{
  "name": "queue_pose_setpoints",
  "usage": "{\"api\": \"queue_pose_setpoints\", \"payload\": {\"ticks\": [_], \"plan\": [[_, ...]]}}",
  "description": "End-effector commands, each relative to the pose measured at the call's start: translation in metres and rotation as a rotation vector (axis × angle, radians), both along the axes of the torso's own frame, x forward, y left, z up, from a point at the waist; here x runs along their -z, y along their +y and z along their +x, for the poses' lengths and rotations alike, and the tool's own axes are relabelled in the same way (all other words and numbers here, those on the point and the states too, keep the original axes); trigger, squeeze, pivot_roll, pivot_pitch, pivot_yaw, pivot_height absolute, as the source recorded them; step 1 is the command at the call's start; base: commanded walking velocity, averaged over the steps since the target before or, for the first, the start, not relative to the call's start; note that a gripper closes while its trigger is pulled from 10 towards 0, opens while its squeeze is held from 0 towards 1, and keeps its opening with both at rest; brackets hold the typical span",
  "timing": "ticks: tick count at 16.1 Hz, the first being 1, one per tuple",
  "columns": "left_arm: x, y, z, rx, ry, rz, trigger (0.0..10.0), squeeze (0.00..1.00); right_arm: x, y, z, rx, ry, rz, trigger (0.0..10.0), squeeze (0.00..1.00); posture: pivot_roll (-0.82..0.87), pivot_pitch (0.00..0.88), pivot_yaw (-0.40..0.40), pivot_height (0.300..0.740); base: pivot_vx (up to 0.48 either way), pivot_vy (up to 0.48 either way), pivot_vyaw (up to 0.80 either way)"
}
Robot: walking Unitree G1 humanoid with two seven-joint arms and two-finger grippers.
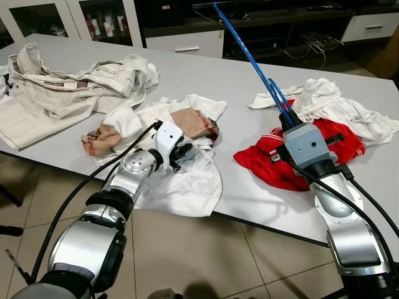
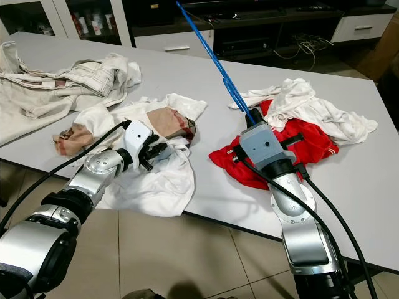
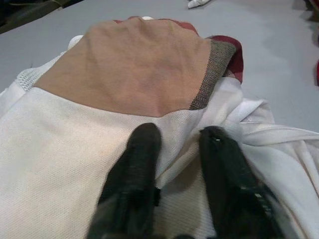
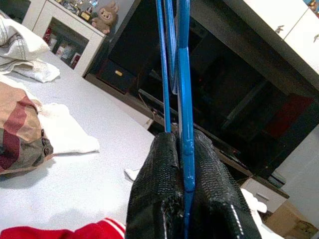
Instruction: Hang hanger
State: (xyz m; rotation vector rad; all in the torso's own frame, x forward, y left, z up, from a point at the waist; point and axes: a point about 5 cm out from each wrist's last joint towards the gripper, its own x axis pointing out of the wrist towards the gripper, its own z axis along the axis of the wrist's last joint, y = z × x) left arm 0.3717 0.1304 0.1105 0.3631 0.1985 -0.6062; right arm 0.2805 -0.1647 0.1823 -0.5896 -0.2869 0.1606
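Note:
My right gripper (image 4: 182, 144) is shut on a blue hanger (image 1: 249, 59), which it holds up over the red garment (image 1: 293, 152) on the grey table (image 1: 218, 75); the hanger slants up and away toward the far side. My left gripper (image 3: 179, 137) rests on a white shirt with a tan and dark red checked panel (image 1: 193, 121) near the table's front edge. Its two black fingers (image 3: 137, 159) lie a little apart with a fold of the white cloth bunched between them.
A beige garment (image 1: 68, 87) lies spread at the table's far left. White clothes (image 1: 336, 106) are heaped at the right behind the red one. Cabinets and a dark shelf unit (image 1: 249, 18) stand beyond the table. Tiled floor (image 1: 206, 255) lies below the front edge.

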Motion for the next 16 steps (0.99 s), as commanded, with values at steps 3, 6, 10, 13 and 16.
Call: {"api": "queue_pose_setpoints", "payload": {"ticks": [3,6,10,13,16], "plan": [[-0.005,0.005,0.003,-0.038,-0.032,-0.019,0.0,0.0,-0.003,0.001,0.002,0.0,-0.017,-0.001,10.0,0.0,-0.03,0.002,0.052,0.723,0.0,0.0,0.0],[-0.016,0.011,0.007,-0.074,-0.073,-0.051,0.0,0.0,-0.003,0.001,0.002,-0.003,-0.016,-0.001,10.0,0.0,-0.03,0.002,0.05,0.723,0.0,0.0,0.0],[-0.029,0.02,0.011,-0.105,-0.128,-0.109,0.0,0.0,-0.004,0.001,0.003,-0.003,-0.016,-0.001,10.0,0.0,-0.02,0.004,0.048,0.723,0.0,0.0,0.0],[-0.035,0.028,0.013,-0.119,-0.161,-0.115,0.0,0.0,-0.004,0.001,0.003,-0.004,-0.016,-0.002,10.0,0.0,-0.02,0.004,0.043,0.723,0.0,0.0,0.0],[-0.045,0.043,0.014,-0.163,-0.207,-0.124,0.0,0.0,-0.004,0.001,0.005,-0.005,-0.017,-0.002,10.0,0.0,-0.02,0.001,0.038,0.723,0.0,0.0,0.0]]}}
